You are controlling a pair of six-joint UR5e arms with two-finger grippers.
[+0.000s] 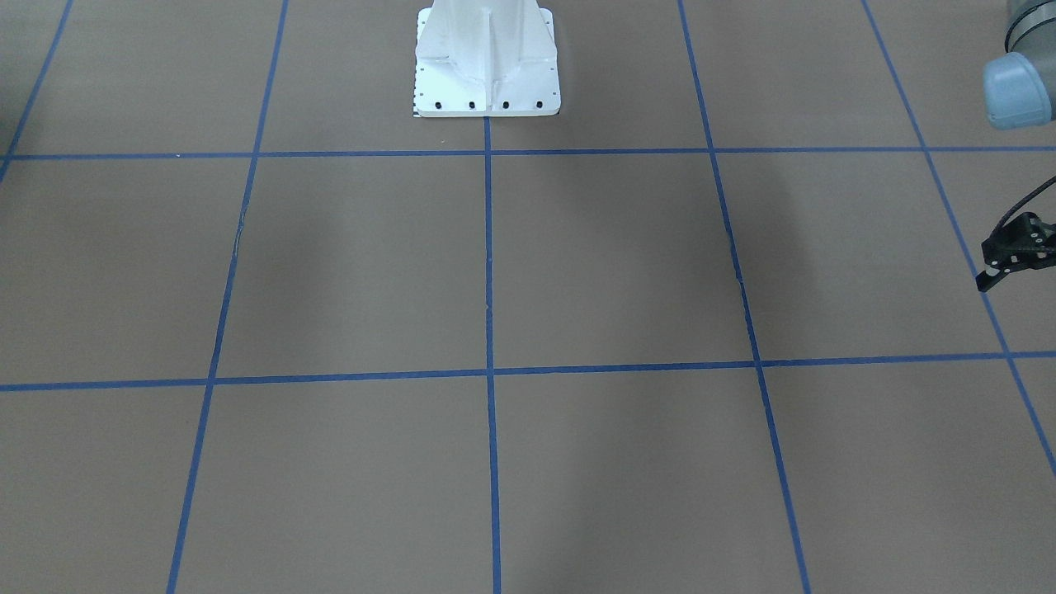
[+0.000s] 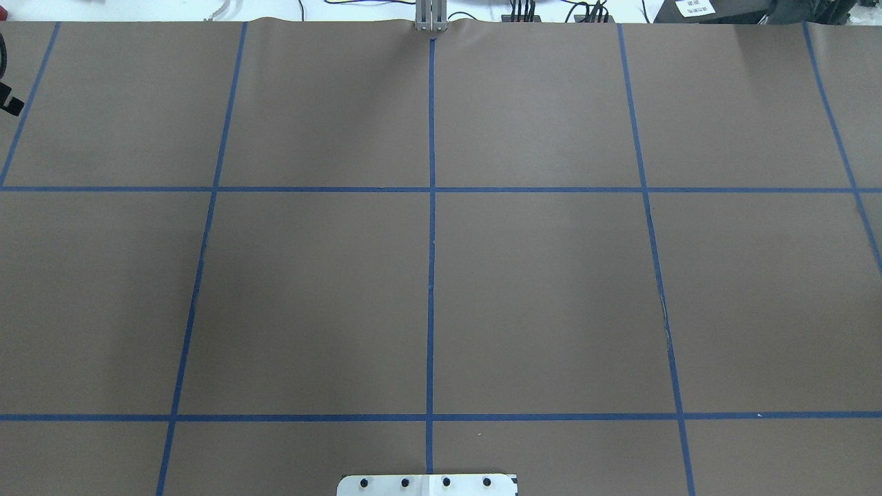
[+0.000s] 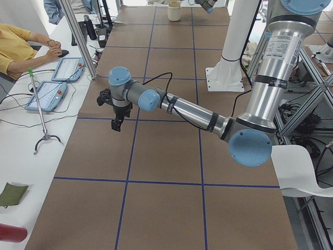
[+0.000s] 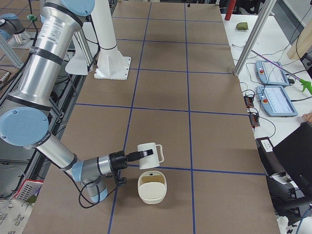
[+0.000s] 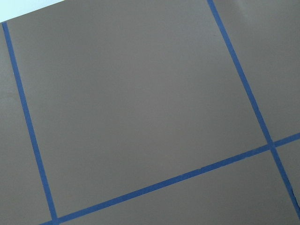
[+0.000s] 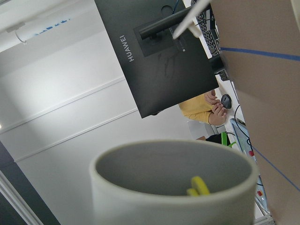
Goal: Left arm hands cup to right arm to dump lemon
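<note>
One cup (image 4: 150,156), lemon (image 6: 199,186) inside by the rim, tipped sideways at right gripper (image 4: 140,155) over cream bowl (image 4: 151,197). Left gripper (image 3: 115,124) well apart. Left claw's closure: cannot tell; right claw closed on the cup. Likely dump step; next needs more tilt.

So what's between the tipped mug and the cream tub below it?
Nothing: in the right-side view the mug hangs right at the rim of the tub, with no object between them.

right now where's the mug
In the right-side view the mug hangs tipped on its side at the right gripper, above a cream tub.
</note>
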